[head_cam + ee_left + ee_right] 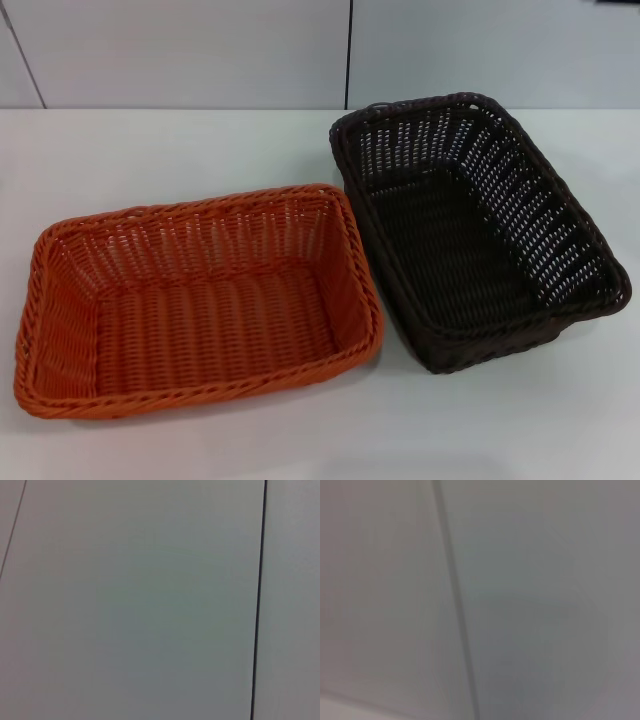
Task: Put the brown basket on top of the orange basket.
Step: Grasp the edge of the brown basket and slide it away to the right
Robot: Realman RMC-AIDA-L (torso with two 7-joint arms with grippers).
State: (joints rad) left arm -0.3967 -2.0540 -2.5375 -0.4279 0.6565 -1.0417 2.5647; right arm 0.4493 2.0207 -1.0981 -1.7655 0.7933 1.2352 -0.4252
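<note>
The orange basket stands on the white table at the left and front of the head view, empty and upright. The brown basket stands just to its right, a little farther back, empty and upright, its near left corner close to or touching the orange basket's right rim. Neither gripper shows in the head view. Both wrist views show only a plain pale panel with a dark seam, and no fingers or baskets.
The white table reaches back to a pale wall with dark vertical seams. Bare table lies behind the orange basket and along the front edge.
</note>
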